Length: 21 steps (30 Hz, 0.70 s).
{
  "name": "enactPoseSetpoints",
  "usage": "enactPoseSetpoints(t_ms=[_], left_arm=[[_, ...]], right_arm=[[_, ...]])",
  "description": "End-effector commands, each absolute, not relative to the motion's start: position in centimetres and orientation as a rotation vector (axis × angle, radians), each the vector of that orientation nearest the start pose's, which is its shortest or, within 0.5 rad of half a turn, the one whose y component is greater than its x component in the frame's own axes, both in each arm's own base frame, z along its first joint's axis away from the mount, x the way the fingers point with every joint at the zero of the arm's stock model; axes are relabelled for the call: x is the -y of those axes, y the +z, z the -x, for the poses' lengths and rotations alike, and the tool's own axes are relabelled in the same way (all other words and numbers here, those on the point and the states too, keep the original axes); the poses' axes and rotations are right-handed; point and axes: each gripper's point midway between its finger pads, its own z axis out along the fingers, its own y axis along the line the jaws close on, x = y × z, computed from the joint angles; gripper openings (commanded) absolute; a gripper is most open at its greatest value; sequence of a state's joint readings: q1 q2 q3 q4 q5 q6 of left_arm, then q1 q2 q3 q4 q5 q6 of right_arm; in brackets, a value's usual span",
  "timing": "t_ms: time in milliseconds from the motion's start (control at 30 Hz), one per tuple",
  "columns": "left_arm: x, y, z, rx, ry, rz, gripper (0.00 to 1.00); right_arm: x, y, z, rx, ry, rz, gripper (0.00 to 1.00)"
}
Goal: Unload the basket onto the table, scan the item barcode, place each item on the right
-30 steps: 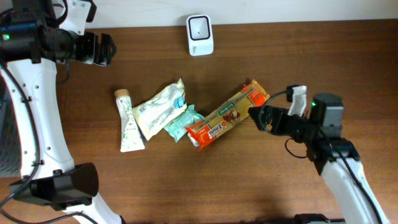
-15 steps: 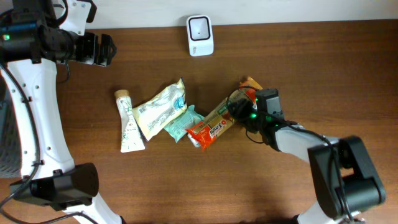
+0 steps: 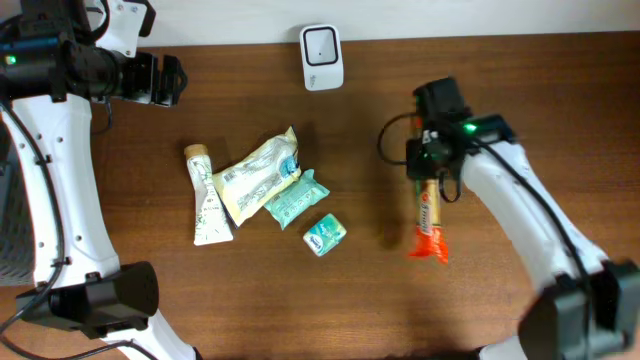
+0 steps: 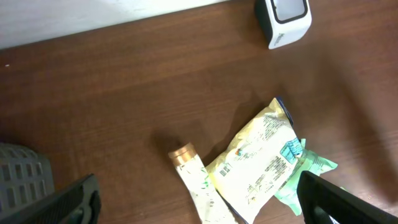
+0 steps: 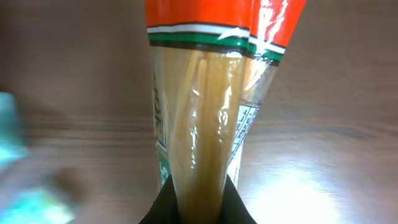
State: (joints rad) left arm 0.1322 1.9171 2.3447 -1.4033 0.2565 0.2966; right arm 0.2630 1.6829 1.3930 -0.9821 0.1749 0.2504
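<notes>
Two arms: I am running both over the worktop (image 3: 560, 90).
Right gripper (image 3: 425, 168): fingers are clamping the clear middle of the spaghetti pack (image 3: 429, 215).
Spaghetti pack: hanging orange end outward, right of the packet pile (image 3: 265, 185), well apart from the scanner (image 3: 322, 56).
Left gripper (image 3: 170, 80): fingers are standing wide apart, gripping nothing.

The spaghetti packet (image 3: 428, 215) is a long, thin clear-plastic pack. You can see the pale strands through it, with a green-and-white band and an orange-red end. It runs nearly straight toward the front edge of the surface, orange end nearest that edge, and its middle is pinched in the right tool (image 3: 426, 170). The small white scanner (image 3: 322, 55) sits at the back edge, well apart from it.
</notes>
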Motion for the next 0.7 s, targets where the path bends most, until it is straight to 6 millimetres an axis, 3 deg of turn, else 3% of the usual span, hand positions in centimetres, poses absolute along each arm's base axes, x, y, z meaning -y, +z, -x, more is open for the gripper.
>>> enactPoseSetpoints(t_ms=[0,67,100,133,167,200,233,267,300,367,400,467,533,567,633,667], left_arm=[[-1.5,32.0,-44.4,-2.48,-0.149,-0.323,0.99],[-1.5,32.0,-44.4,-2.479,-0.15,-0.323,0.99],[-1.5,32.0,-44.4,-2.479,-0.15,-0.323,0.99],[-1.5,32.0,-44.4,-2.479,-0.15,-0.323,0.99],[-1.5,32.0,-44.4,-2.479,-0.15,-0.323,0.99],[-1.5,32.0,-44.4,-2.479,-0.15,-0.323,0.99],[-1.5,32.0,-44.4,-2.479,-0.15,-0.323,0.99],[-1.5,32.0,-44.4,-2.479,-0.15,-0.323,0.99],[-1.5,32.0,-44.4,-2.479,-0.15,-0.323,0.99],[-1.5,32.0,-44.4,-2.479,-0.15,-0.323,0.99],[-1.5,32.0,-44.4,-2.479,-0.15,-0.323,0.99],[-1.5,32.0,-44.4,-2.479,-0.15,-0.323,0.99],[-1.5,32.0,-44.4,-2.479,-0.15,-0.323,0.99],[-1.5,32.0,-44.4,-2.479,-0.15,-0.323,0.99],[-1.5,32.0,-44.4,-2.479,-0.15,-0.323,0.99],[-1.5,32.0,-44.4,-2.479,-0.15,-0.323,0.99]], right_arm=[[-1.9,10.4,-37.8,-2.859,-0.705,0.095,0.04],[-2.9,8.3,-38.1,-2.924,-0.74,0.169,0.04],[-4.7,7.3,-38.0,-2.936,-0.716,0.233,0.04],[-9.2,6.1,-37.5,-2.954,-0.555,0.34,0.19],[-12.7,5.6,-36.9,-2.963,-0.412,0.412,0.45],[-16.7,5.1,-35.8,-2.972,-0.237,0.501,0.62],[-18.5,5.0,-35.0,-2.971,-0.173,0.55,0.78],[-19.7,5.0,-34.4,-2.967,-0.15,0.593,0.85],[-20.5,5.0,-33.9,-2.975,-0.112,0.614,0.85],[-22.2,5.5,-33.1,-3.011,0.136,0.678,0.79],[-22.1,7.2,-33.7,-3.015,0.293,0.639,0.73],[-20.3,10.5,-35.6,-2.981,0.472,0.553,0.73],[-15.7,12.2,-37.5,-2.97,0.574,0.401,0.75],[-12.7,11.6,-37.9,-3.001,0.565,0.312,0.76],[-10.3,10.0,-37.4,-3.042,0.563,0.265,0.76],[-9.2,7.9,-35.9,-3.1,0.573,0.272,0.76]])
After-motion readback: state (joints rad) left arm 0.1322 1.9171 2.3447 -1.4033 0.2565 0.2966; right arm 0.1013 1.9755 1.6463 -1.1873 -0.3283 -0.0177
